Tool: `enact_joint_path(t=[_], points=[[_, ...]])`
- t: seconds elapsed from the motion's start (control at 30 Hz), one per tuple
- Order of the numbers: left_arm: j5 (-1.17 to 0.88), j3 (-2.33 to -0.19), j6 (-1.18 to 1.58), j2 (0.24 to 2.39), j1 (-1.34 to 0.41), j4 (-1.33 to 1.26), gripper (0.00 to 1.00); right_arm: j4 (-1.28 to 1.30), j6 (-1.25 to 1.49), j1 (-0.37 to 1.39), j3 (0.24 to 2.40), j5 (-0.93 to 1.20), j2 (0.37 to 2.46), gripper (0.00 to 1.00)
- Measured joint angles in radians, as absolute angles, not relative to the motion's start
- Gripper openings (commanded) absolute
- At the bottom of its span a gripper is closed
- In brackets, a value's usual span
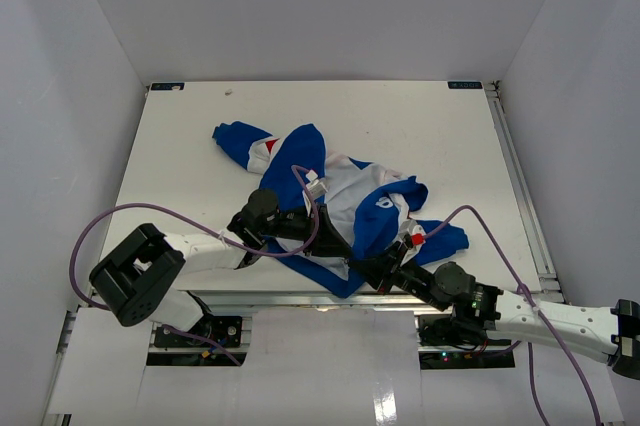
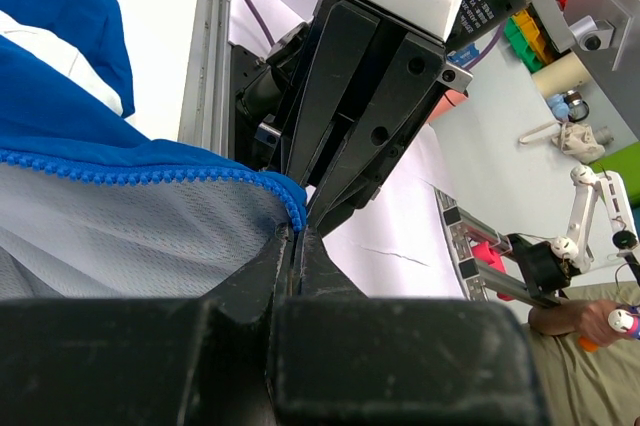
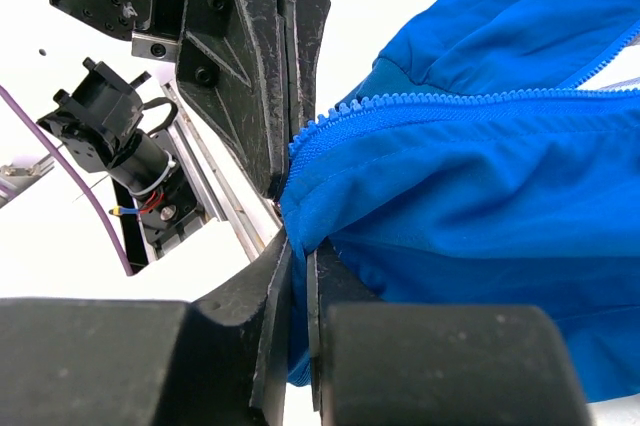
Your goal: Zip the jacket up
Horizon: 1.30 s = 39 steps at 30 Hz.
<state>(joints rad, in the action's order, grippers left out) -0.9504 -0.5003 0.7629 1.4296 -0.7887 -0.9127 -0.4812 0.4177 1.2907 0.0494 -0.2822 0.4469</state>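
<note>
We log: jacket (image 1: 335, 191) lying open, crumpled mid-table (image 1: 420, 121). Left gripper (image 2: 297, 244) clenched on zipper-tape end at near hem; right gripper (image 3: 297, 248) pinching blue fabric, tips touching left's.

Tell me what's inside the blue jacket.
White mesh lining shows inside the soft royal-blue fabric jacket, edged by blue zipper teeth. Anything beneath the lining is covered.
</note>
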Motion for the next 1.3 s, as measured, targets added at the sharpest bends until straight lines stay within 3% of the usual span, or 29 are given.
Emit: enact_joint_path(t=[0.13, 0.23, 0.27, 0.33, 0.43, 0.83, 1.07, 1.3], points=[[-0.946, -0.500, 0.757, 1.429, -0.789, -0.904, 0.07, -0.476, 0.416, 1.291, 0.049, -0.282, 0.444, 0.08], [-0.926, -0.500, 0.742, 1.421, -0.789, -0.873, 0.39, -0.466, 0.412, 1.291, 0.049, -0.281, 0.436, 0.08], [-0.917, -0.501, 0.735, 1.416, -0.789, -0.857, 0.44, -0.462, 0.411, 1.291, 0.049, -0.281, 0.432, 0.08], [-0.893, -0.502, 0.717, 1.394, -0.790, -0.805, 0.52, -0.459, 0.409, 1.291, 0.049, -0.281, 0.417, 0.08], [-0.808, -0.518, 0.673, 1.334, -0.789, -0.663, 0.57, -0.457, 0.407, 1.290, 0.049, -0.285, 0.382, 0.08], [-0.249, -0.666, 0.495, 1.142, -0.786, -0.144, 0.57, -0.432, 0.410, 1.290, 0.049, -0.291, 0.291, 0.08], [0.006, -0.755, 0.457, 1.328, -0.778, 0.051, 0.53, -0.393, 0.415, 1.290, 0.049, -0.294, 0.262, 0.08], [0.130, -0.834, 0.426, 1.535, -0.777, 0.142, 0.50, -0.375, 0.420, 1.290, 0.049, -0.294, 0.233, 0.08]])
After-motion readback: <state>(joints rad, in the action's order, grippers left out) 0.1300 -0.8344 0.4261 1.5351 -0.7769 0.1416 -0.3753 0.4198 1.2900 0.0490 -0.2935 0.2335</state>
